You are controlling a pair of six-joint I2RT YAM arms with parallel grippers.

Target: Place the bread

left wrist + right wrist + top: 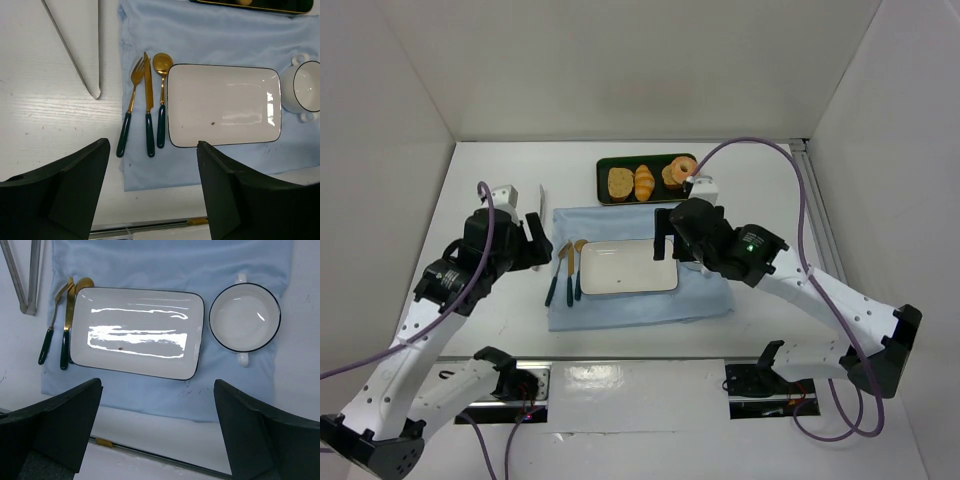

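Observation:
The bread (620, 182) is a tan slice with a darker crust, lying at the left end of a dark tray (603, 190) at the back. My left gripper (540, 248) (152, 190) hovers open and empty over the table, left of the blue cloth, far from the bread. Over the cloth's right part, just in front of the tray, my right gripper (665, 238) (157, 425) also hangs open with nothing between its fingers. A white rectangular plate (628, 267) (222, 105) (137, 332) lies bare on the cloth. Neither wrist view shows the bread.
A croissant (644, 181) and doughnuts (675, 172) share the tray. A blue cloth (640, 305) carries the plate, gold cutlery with dark handles (147, 120) at its left, and a white two-handled bowl (245, 316) at its right. Metal tongs (90, 70) lie left of the cloth.

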